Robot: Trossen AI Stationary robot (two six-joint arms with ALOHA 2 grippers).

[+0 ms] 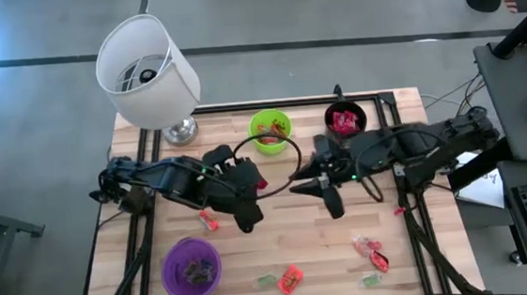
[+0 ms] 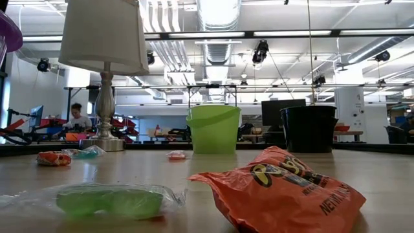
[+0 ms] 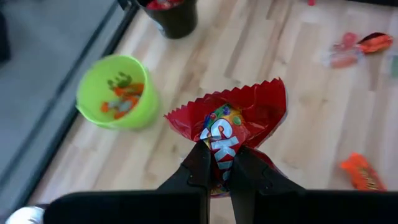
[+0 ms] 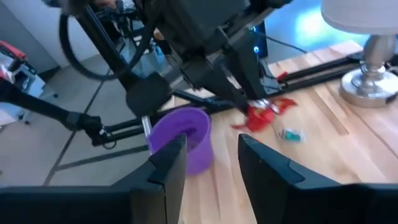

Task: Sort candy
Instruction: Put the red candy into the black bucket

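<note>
Landmark: the green cup (image 1: 270, 130) stands at the far edge of the wooden table (image 1: 328, 246), holding a few orange and green sweets.
Left gripper: the left gripper (image 3: 216, 163) hangs over the table on the near side of the green cup, a little toward the lamp; its fingers (image 3: 198, 168) are pressed together on a red packet.
Red packet: the red packet (image 3: 233, 124) is a crinkly Skittles wrapper with a jagged top edge, pinched at its lower end and lifted above the boards.
Right gripper: the right gripper (image 4: 211, 163) hovers on the near side of the green cup, toward the black cup; its fingers (image 4: 169, 163) stand spread with nothing between them.
Black cup: the black cup (image 1: 345, 119) stands beside the green cup on the far edge, with red candy inside.
Purple cup: the purple cup (image 1: 191, 269) sits well apart from the green cup, at the near edge on the left arm's side.
Loose candy: an orange packet (image 2: 284, 191) and a clear-wrapped green sweet (image 2: 107, 200) lie near the front edge, far from the green cup; more red and green pieces (image 1: 371, 250) lie on the right arm's side.
Lamp: the lamp (image 1: 149, 72) with a white shade stands at the far edge, next to the green cup.
</note>
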